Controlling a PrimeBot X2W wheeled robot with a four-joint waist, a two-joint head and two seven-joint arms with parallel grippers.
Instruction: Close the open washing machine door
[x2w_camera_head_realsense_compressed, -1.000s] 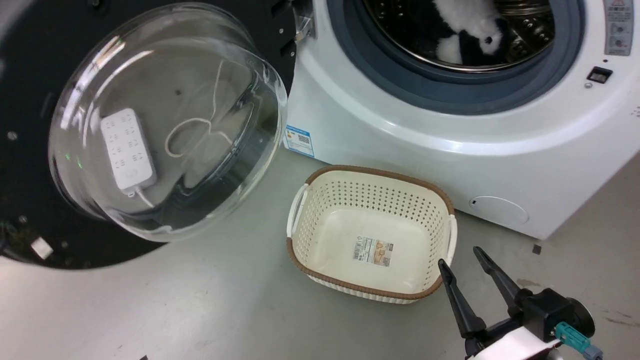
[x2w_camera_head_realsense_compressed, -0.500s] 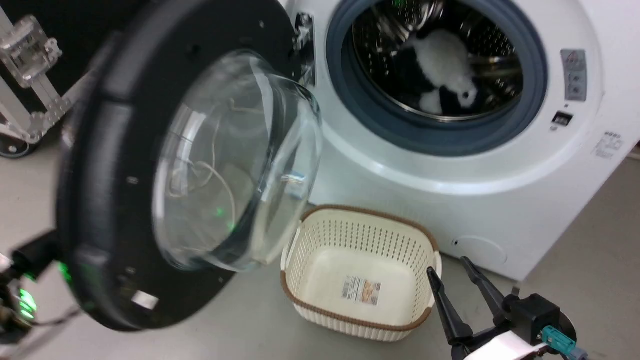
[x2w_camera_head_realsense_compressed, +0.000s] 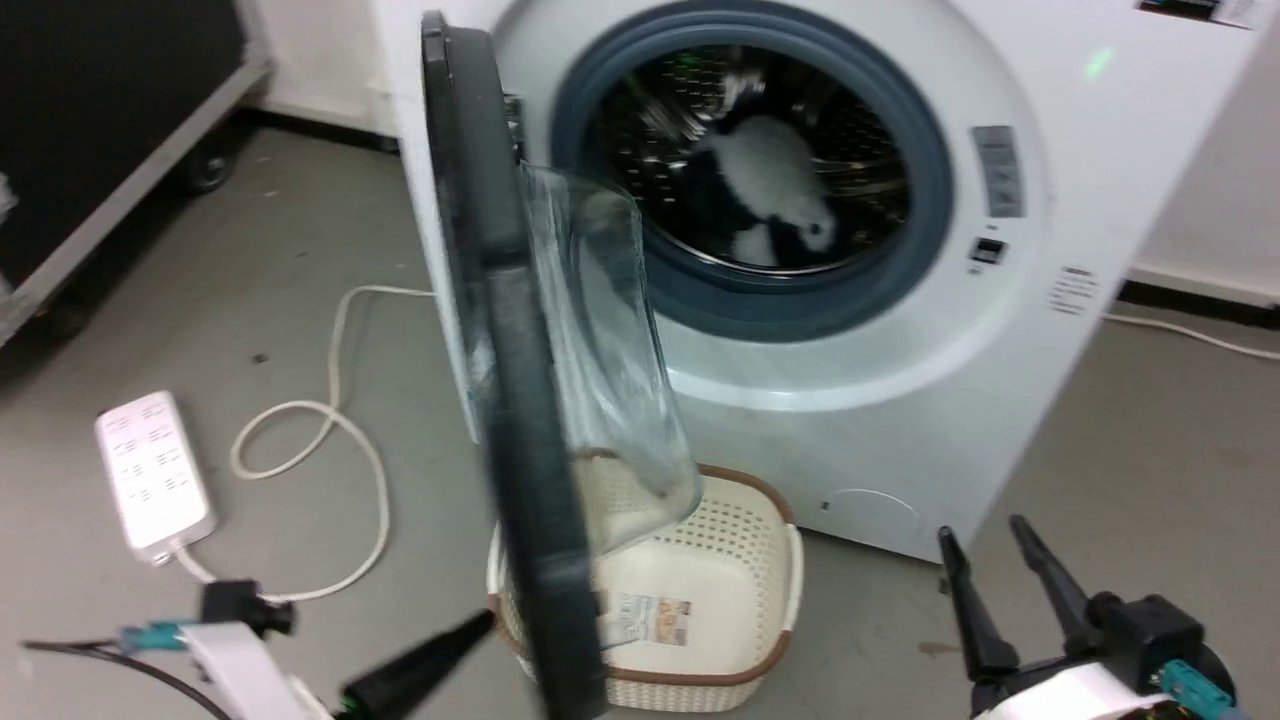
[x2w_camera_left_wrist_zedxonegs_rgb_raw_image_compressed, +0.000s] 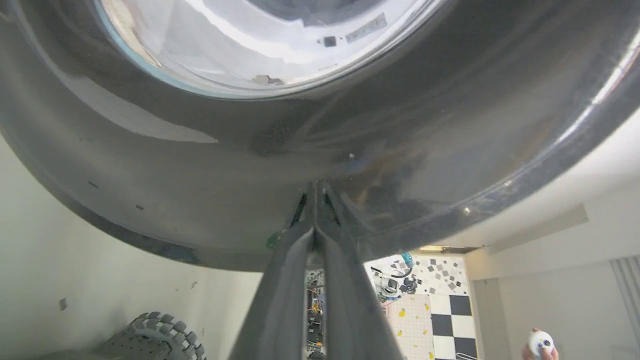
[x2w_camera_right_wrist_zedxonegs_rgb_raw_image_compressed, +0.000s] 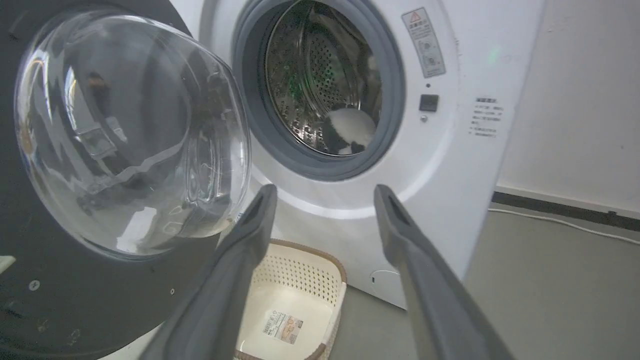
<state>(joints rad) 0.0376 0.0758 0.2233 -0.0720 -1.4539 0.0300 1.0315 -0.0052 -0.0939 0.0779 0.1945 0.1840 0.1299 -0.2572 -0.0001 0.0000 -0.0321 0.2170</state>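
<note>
The washing machine door (x2w_camera_head_realsense_compressed: 500, 400) is standing half open, edge-on in the head view, hinged at the left of the washing machine (x2w_camera_head_realsense_compressed: 1000, 380). Its glass bowl is hanging over a cream basket (x2w_camera_head_realsense_compressed: 745, 520) on the floor. The left gripper (x2w_camera_left_wrist_zedxonegs_rgb_raw_image_compressed: 316, 186) is closed and holding nothing, its tips touching the door's glossy black outer face. The right gripper (x2w_camera_head_realsense_compressed: 982, 530) is hanging wide open and empty, near the basket and apart from the machine. A black-and-white plush toy (x2w_camera_head_realsense_compressed: 770, 180) is lying in the drum. The smooth grey floor (x2w_camera_head_realsense_compressed: 300, 280) is carrying a white power strip (x2w_camera_head_realsense_compressed: 155, 475) and its looping cable (x2w_camera_head_realsense_compressed: 340, 420). A black wheeled case (x2w_camera_head_realsense_compressed: 100, 130) is sitting at the left, and a pale wall (x2w_camera_right_wrist_zedxonegs_rgb_raw_image_compressed: 575, 100) is rising beside the machine.
</note>
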